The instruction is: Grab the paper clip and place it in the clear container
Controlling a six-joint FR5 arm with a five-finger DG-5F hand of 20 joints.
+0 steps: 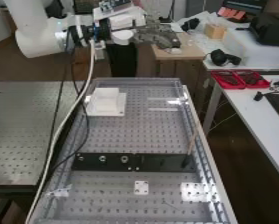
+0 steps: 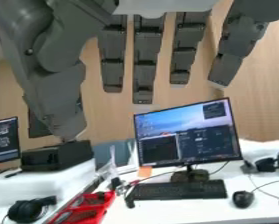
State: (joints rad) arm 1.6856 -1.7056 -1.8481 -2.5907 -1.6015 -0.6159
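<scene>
One dark grey robotic hand (image 1: 156, 34) hangs beyond the far end of a perforated grey metal table (image 1: 123, 137), fingers open, nearly straight; a pale, square container (image 1: 106, 105) sits far left, beyond a long black bar (image 1: 159, 162).

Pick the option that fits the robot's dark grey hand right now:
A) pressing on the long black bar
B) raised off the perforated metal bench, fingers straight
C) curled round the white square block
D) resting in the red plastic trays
B: the high view has the hand up past the far end of the perforated bench, its fingers straight in the wrist view.
</scene>
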